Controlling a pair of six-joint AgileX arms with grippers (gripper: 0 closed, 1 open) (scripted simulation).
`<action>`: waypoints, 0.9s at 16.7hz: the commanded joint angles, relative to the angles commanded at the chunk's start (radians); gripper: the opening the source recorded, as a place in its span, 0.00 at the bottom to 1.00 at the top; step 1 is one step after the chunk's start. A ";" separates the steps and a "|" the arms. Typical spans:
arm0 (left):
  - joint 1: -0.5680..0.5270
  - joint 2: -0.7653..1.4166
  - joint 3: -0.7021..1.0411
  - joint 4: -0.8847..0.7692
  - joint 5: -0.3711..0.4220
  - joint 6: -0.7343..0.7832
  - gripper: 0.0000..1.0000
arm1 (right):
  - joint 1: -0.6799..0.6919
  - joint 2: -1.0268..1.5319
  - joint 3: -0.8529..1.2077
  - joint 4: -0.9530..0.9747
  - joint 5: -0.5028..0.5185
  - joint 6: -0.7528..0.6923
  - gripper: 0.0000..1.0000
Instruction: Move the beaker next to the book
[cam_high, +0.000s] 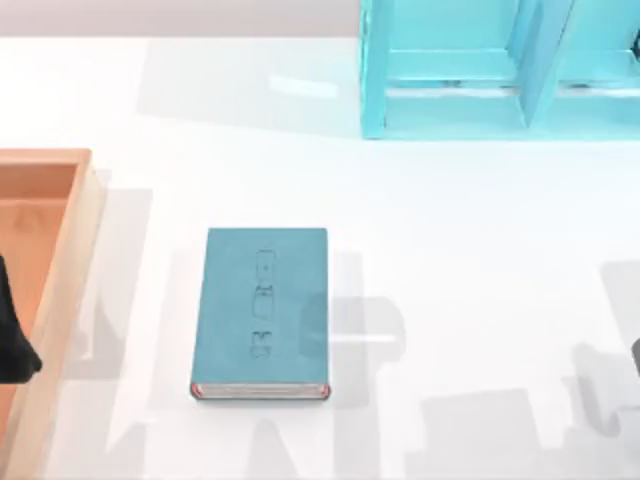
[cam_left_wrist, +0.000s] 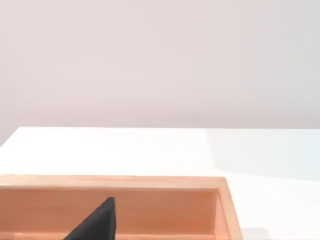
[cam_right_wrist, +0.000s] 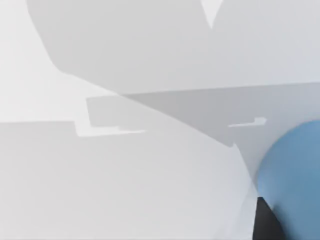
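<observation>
Nearest us, our book lies flat on the tabletop. Our left tool hangs over the wooden tray; its opening we cannot tell. The beaker sits by our right wrist camera. Farthest stands the cyan shelf.

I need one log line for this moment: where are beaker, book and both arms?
beaker: close before right wrist camera | book: flat, table centre | left gripper: over wooden tray, left edge | right arm: right edge
</observation>
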 joint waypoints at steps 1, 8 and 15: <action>0.000 0.000 0.000 0.000 0.000 0.000 1.00 | 0.000 0.000 0.000 0.000 0.000 0.000 0.00; 0.000 0.000 0.000 0.000 0.000 0.000 1.00 | -0.003 -0.039 0.071 -0.116 0.001 -0.003 0.00; 0.000 0.000 0.000 0.000 0.000 0.000 1.00 | -0.003 -0.091 0.149 -0.237 0.000 -0.004 0.00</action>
